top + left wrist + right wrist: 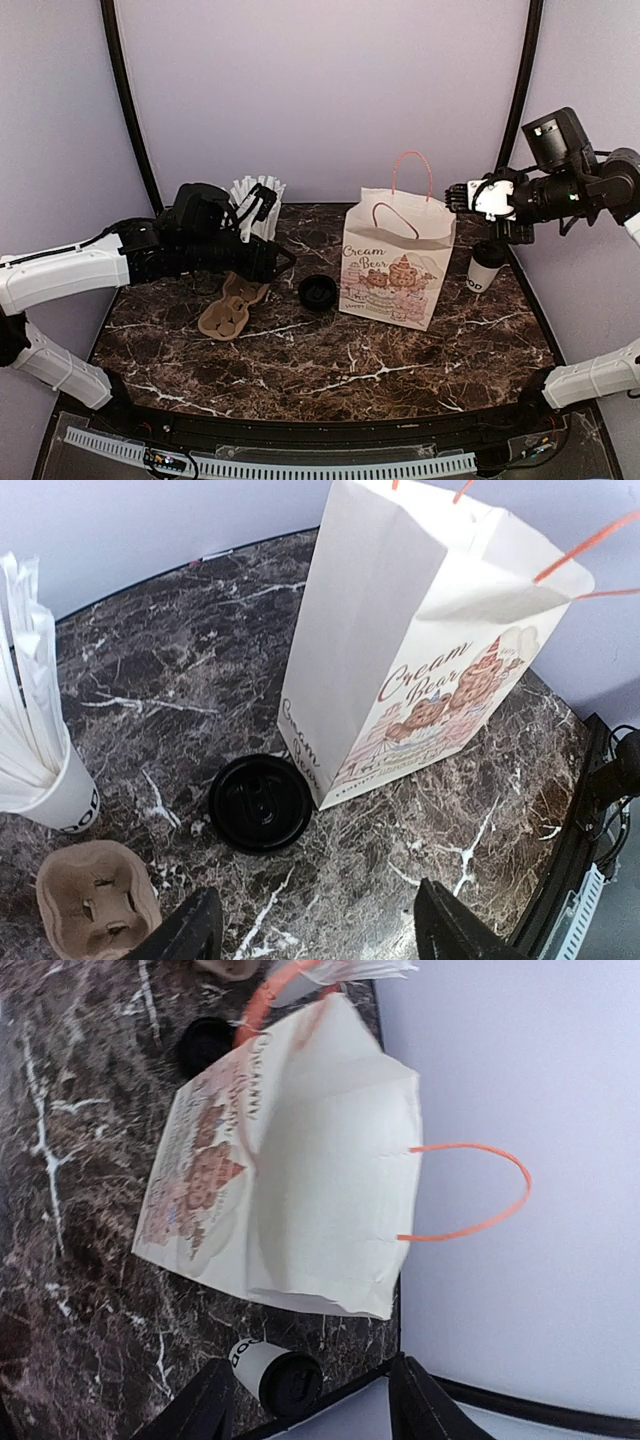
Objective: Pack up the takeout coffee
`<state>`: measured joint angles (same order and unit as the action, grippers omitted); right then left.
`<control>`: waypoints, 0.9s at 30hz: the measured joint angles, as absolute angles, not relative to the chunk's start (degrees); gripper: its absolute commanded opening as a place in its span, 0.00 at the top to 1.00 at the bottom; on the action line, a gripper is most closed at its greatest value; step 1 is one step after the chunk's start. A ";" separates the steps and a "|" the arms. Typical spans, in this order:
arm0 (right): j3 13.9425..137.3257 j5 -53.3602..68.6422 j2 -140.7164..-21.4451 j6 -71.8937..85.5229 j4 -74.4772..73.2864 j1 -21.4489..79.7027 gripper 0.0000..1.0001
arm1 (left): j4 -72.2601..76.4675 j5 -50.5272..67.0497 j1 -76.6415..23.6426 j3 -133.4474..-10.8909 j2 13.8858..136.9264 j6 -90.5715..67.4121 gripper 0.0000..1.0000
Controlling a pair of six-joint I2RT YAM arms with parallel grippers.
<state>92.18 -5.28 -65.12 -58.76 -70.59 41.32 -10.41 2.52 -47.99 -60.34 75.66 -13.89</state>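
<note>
bag (pixel 397 265): on table (pixel 400 370), centre
takeout coffee (pixel 486 270): just right of bag
lid (pixel 318 293): left of bag
cup carrier (pixel 230 308): left of lid

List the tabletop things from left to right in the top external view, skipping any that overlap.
cardboard cup carrier → loose black lid → paper bag → takeout coffee

paper bag (pixel 398 262): mouth open upward, 2 handles above | takeout coffee (pixel 487 268): just right | loose lid (pixel 318 293): just left | table (pixel 330 380) front: free

Black lid (pixel 260 803) flat on dark marble table (pixel 180 650), cardboard cup carrier (pixel 95 900) nearby, white cup of straws (pixel 45 760) beside it
</note>
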 measured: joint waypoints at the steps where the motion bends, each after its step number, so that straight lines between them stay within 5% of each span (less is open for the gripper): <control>1: 91.66 -4.75 -64.64 -57.80 -68.10 39.03 0.47 | -10.52 2.50 -47.99 -60.93 75.29 -13.45 0.31; 9: 97.10 9.61 -78.91 -44.91 -59.33 18.31 0.39 | -11.14 2.63 -47.99 -62.24 73.43 -12.16 0.32; 15: 97.95 18.39 -88.01 -41.12 -58.54 15.16 0.36 | -11.51 3.70 -47.99 -62.26 72.71 -11.64 0.32; 19: 98.04 21.98 -88.75 -39.90 -58.35 15.20 0.51 | -12.53 4.69 -47.99 -63.16 72.62 -10.85 0.32; 23: 98.15 24.58 -90.89 -39.51 -58.33 15.20 0.56 | -13.52 5.48 -47.99 -65.10 72.62 -9.69 0.31; 27: 98.13 25.98 -93.91 -39.05 -58.37 15.20 0.85 | -14.41 6.20 -47.99 -67.24 72.64 -8.19 0.32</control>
<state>98.13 25.98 -93.91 -39.05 -58.37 15.20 -14.41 6.20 -47.99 -67.24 72.64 -8.19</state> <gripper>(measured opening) 0.352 0.686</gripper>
